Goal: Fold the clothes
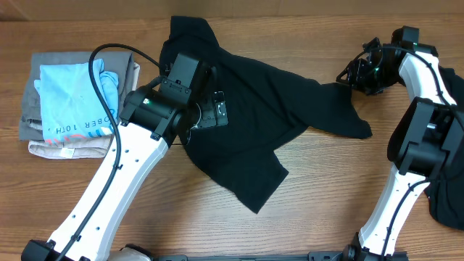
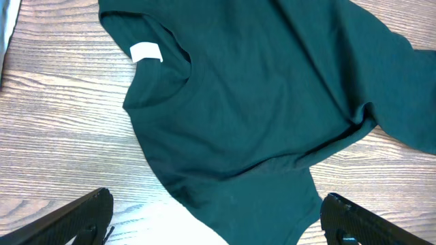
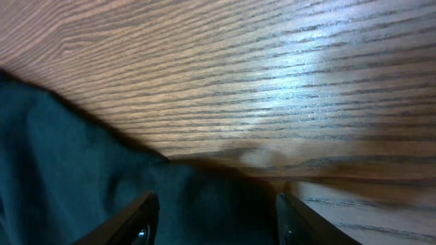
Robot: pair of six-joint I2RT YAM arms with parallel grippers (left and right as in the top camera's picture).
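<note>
Shirt (image 1: 246,109) lies crumpled across the worktop (image 1: 326,203), its long axis running from the collar (image 2: 182,76) just ahead of my released left jaws to the far tip at my right jaws, also released, so each end has its nearer arm

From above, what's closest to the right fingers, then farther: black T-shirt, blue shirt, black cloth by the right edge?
1. Black T-shirt, in the middle, its edge right beside them.
2. Black cloth, lower right edge.
3. Blue shirt, far left.
</note>
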